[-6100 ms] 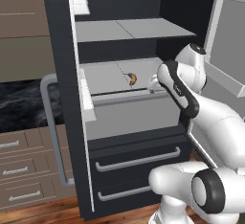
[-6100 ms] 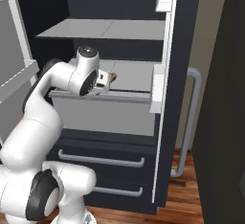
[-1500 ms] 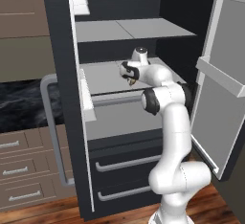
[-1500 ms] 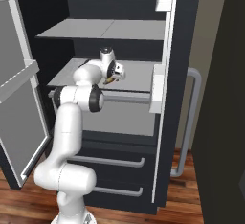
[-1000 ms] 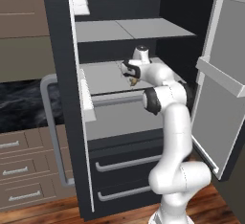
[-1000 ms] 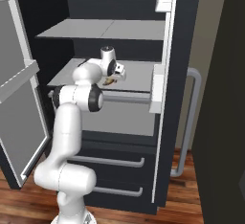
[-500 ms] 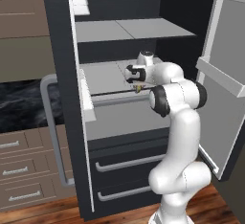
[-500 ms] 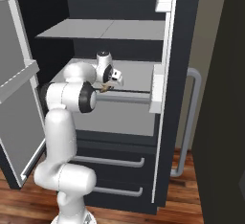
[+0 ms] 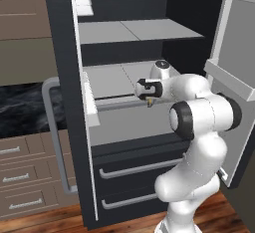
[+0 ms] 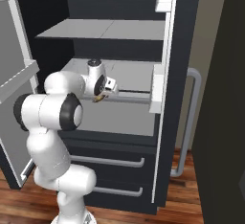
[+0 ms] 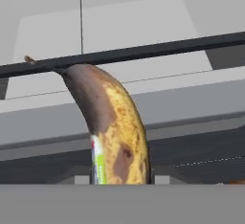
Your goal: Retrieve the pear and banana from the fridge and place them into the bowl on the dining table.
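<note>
My jaws are squeezed tight on the banana (image 11: 112, 127), so it hangs from my gripper (image 9: 149, 101) at the front edge of the fridge (image 9: 64, 102) shelf, ready to carry away.

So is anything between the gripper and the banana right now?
Nothing: the gripper is shut on the banana, which the hand view shows running up from between the fingers, in front of the fridge shelf.

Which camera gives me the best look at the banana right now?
The hand view: the curved yellow banana with brown patches rises large from the bottom edge, its peel and sticker clear. In the left base view it is a tiny yellow tip under the claw; the right base view shows a similar sliver below the wrist.
</note>
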Robot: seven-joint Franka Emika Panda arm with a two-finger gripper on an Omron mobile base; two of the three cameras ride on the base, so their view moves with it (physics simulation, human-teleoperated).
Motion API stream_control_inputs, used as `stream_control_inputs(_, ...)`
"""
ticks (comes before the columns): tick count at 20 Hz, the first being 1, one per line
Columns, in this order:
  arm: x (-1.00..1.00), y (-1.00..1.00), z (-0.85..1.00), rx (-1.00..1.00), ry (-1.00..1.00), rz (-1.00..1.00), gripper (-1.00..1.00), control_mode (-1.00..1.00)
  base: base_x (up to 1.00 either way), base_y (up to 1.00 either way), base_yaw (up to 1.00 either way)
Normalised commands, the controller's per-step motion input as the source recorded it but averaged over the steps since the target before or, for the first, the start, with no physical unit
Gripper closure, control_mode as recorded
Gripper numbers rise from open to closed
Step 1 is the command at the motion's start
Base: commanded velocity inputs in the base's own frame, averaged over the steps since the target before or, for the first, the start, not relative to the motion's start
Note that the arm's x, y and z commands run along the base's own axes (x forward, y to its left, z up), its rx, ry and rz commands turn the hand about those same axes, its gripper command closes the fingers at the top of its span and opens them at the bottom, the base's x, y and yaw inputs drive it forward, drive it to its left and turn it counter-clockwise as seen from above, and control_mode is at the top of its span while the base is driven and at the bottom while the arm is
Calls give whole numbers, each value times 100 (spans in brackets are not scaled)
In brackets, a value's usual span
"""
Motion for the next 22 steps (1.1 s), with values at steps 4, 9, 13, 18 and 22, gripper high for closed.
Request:
stream_control_inputs(4,-100,0,51,0,-6,0,100,-100,0,0,0)
stream_control_inputs(9,-100,0,59,0,0,0,100,-100,0,0,0)
stream_control_inputs(13,-100,0,32,0,0,1,100,-100,0,0,0)
stream_control_inputs(18,-89,0,5,0,0,2,100,-100,0,0,0)
stream_control_inputs(22,-61,-4,2,0,0,3,100,-100,0,0,0)
